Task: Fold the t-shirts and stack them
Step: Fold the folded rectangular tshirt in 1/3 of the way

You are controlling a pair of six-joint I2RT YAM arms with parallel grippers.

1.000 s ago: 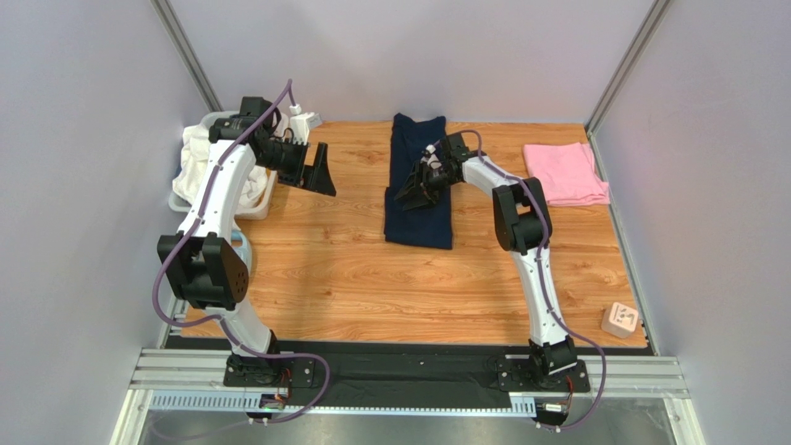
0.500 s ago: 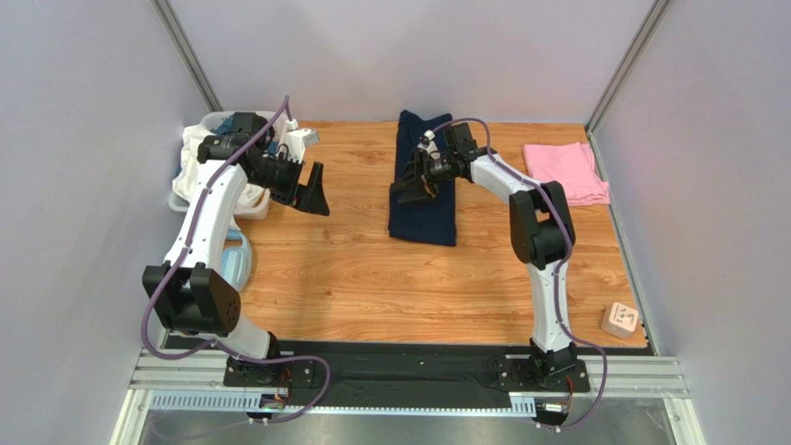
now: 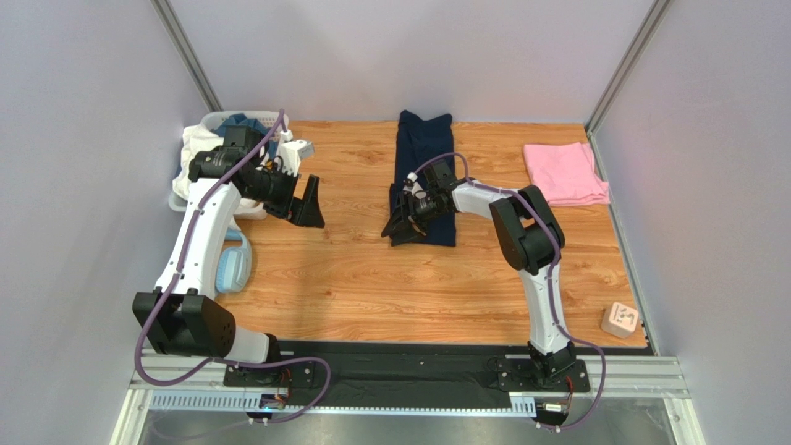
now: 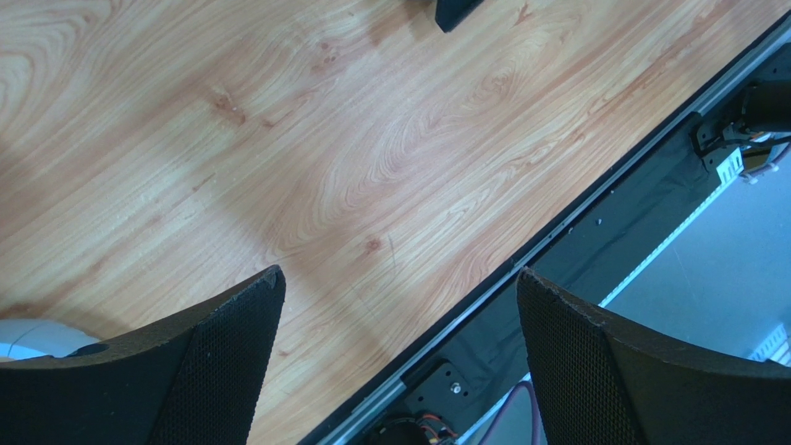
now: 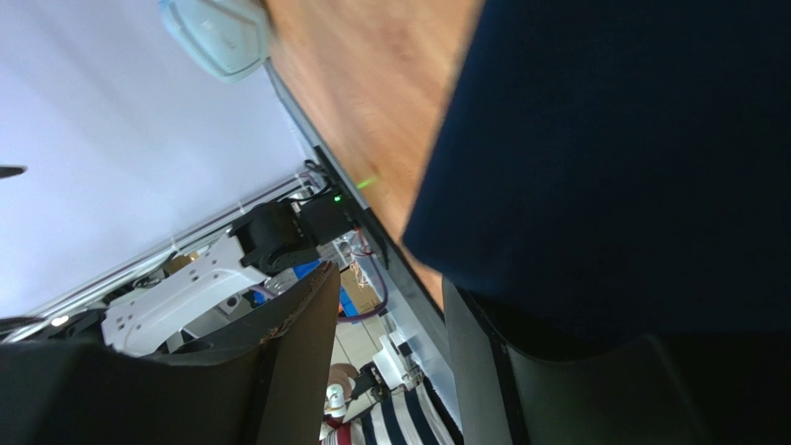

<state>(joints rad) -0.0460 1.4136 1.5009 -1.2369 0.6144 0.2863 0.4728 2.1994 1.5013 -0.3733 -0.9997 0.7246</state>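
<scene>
Where navy t-shirt [image 3: 425, 148] ends nearside; right gripper [image 3: 402, 226] sits; left gripper [image 3: 306, 204] well apart

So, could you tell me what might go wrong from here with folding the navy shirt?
1. The right gripper sits at the near end of the navy t-shirt with its fingers parted and the cloth lying along one of them only. It may catch a single layer or miss the hem.
2. The left gripper hangs open over bare table, away from the shirt, so a one-sided lift could leave the fold crooked.
</scene>
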